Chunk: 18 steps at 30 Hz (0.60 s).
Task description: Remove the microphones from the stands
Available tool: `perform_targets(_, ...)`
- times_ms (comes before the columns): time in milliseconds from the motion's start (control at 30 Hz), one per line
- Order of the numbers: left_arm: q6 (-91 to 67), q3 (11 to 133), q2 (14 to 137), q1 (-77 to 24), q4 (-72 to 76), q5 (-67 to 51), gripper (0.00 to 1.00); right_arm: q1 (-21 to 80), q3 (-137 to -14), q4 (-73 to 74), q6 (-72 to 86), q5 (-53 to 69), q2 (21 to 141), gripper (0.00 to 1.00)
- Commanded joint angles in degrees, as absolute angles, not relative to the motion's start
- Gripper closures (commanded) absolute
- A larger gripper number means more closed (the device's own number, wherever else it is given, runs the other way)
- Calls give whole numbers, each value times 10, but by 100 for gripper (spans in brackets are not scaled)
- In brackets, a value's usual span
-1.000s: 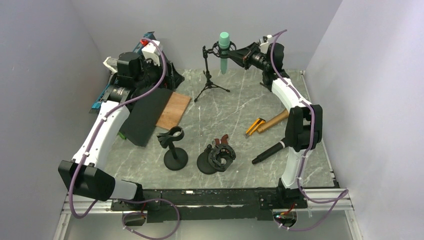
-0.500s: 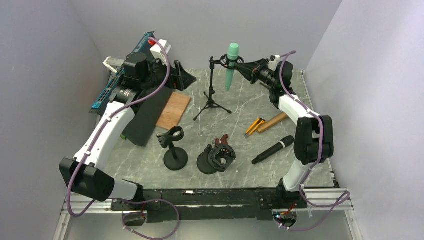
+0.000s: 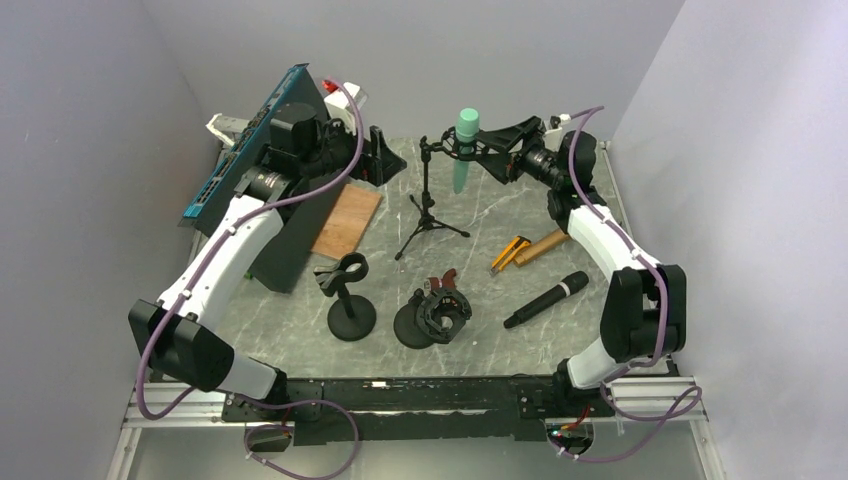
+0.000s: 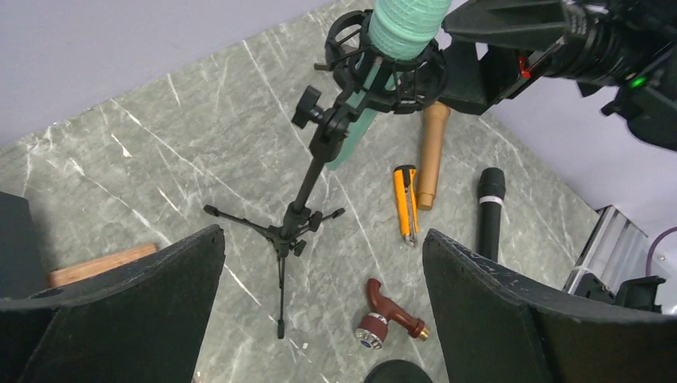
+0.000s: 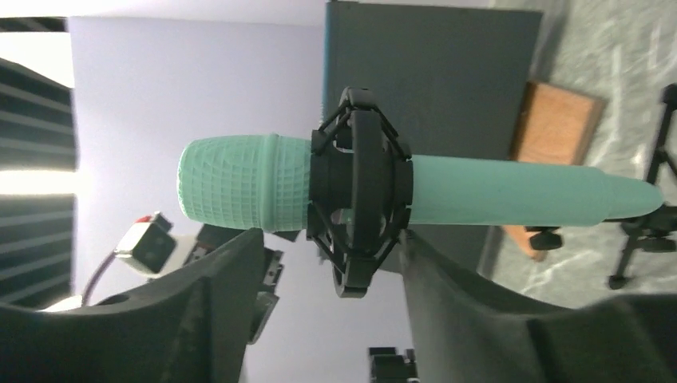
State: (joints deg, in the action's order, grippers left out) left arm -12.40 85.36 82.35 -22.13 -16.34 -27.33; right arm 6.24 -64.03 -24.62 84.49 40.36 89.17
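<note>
Starting at the right pincer, we find it spread and empty; just ahead, the mint-green cylindrical microphone sits in the shock mount of the black tripod stand. Farther off, the left pincer is likewise spread. Removal outstanding.

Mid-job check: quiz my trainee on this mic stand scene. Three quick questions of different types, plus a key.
1. True or false: the green microphone is already out of its shock mount.
2. What lies next to the orange knife? A) wooden handle B) tape roll C) sponge
3. Fill in: the jaws of the right gripper stand ___ either side of the mount.
Key: 1 false; 2 A; 3 open.
</note>
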Motion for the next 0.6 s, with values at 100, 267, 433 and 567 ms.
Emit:
perform_targets(100,-52,831,783,-221,-171,-268,3,67,-734,-1,592,318,827,12)
perform_targets(267,-19,818,758,-222,-189,-246,3,96,-810,137,387,197,788,3)
perform_targets(433,-19,806,746,-222,-178,-247,3,187,-926,231,214,38,809,2)
perform_targets(567,-18,803,746,-224,-179,-244,4,243,-989,251,143,-63,847,2)
